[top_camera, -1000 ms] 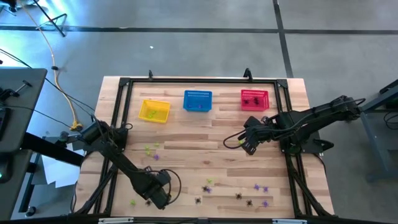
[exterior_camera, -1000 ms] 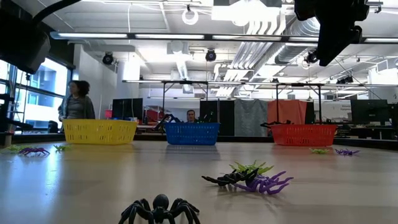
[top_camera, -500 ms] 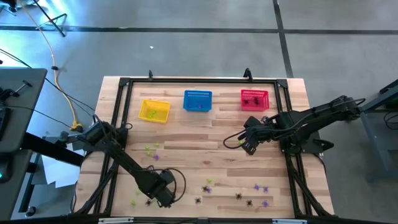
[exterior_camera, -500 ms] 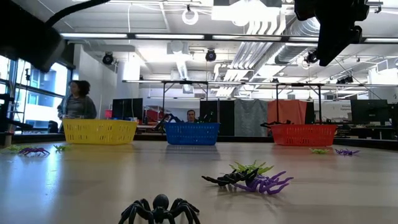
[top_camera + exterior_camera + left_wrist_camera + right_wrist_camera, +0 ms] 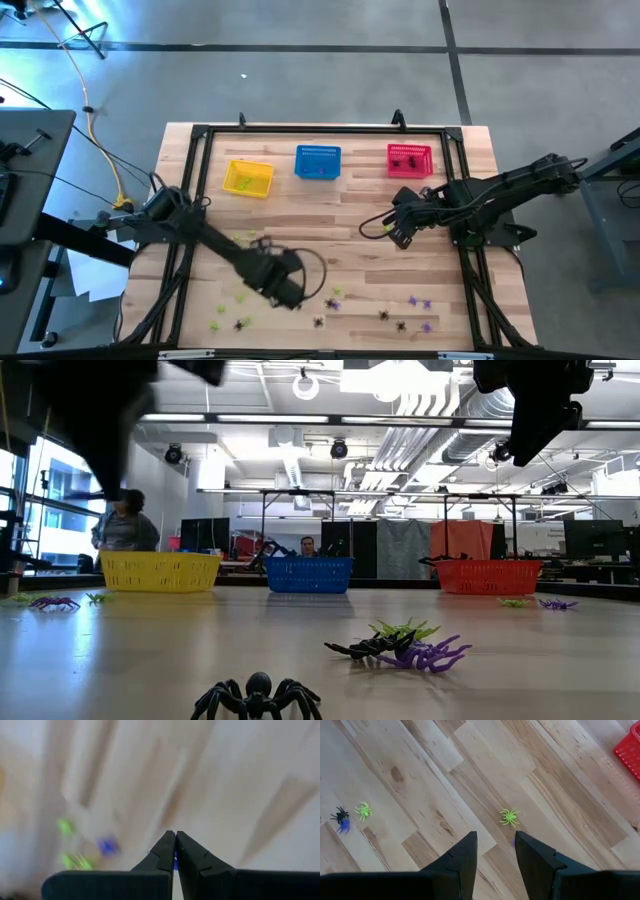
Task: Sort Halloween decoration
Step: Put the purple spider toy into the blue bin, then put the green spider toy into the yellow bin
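Above the table's (image 5: 330,215) middle, toward its near edge, our left gripper (image 5: 175,851) has its fingers clenched on a sliver of purple, probably a spider; so thin a pinch may slip. Other spiders (image 5: 420,302) litter the near edge. Our right gripper (image 5: 495,851) waits, fingers spread.
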Available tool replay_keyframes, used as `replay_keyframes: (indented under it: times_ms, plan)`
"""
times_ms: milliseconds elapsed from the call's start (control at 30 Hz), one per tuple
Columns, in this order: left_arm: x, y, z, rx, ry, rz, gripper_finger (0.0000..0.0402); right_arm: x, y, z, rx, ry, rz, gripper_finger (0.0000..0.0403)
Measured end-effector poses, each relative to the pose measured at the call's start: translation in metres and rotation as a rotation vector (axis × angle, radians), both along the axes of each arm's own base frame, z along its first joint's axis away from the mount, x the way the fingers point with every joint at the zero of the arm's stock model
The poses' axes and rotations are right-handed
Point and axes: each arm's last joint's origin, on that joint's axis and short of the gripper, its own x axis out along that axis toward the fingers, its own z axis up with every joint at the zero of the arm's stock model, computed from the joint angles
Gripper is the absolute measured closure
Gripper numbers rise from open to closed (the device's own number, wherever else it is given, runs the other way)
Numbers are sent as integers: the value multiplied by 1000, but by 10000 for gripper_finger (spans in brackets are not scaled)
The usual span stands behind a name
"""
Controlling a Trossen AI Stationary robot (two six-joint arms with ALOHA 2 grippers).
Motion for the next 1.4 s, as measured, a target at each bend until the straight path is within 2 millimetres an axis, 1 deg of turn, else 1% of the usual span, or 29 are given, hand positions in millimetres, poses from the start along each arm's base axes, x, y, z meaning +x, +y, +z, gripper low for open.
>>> replay_keyframes:
  times_ms: [67,133,267,400,533,667,733,833,933,1067,1300,1400]
  plan:
    - [11,16,4,46,-12,-37,401,0,0,0,0,0,0,273]
    - [22,38,5,106,-13,-67,401,0,0,0,0,0,0,273]
    - [41,88,6,202,4,-94,401,0,0,0,0,0,0,273]
    - [59,142,8,282,-7,-94,401,0,0,0,0,0,0,273]
    - [73,197,9,286,-49,-109,401,0,0,0,0,0,0,273]
    - [81,247,12,260,-128,-131,401,0,0,0,0,0,0,273]
    - [83,270,14,235,-181,-114,401,0,0,0,0,0,0,273]
    - [82,296,16,180,-261,-72,401,0,0,0,0,0,0,273]
    - [78,313,17,152,-294,-37,401,0,0,0,0,0,0,273]
    - [74,323,16,115,-302,-2,384,0,0,0,0,0,0,273]
    - [73,324,16,129,-295,5,320,0,0,0,0,0,0,273]
    - [74,321,16,132,-290,-8,301,0,0,0,0,0,0,273]
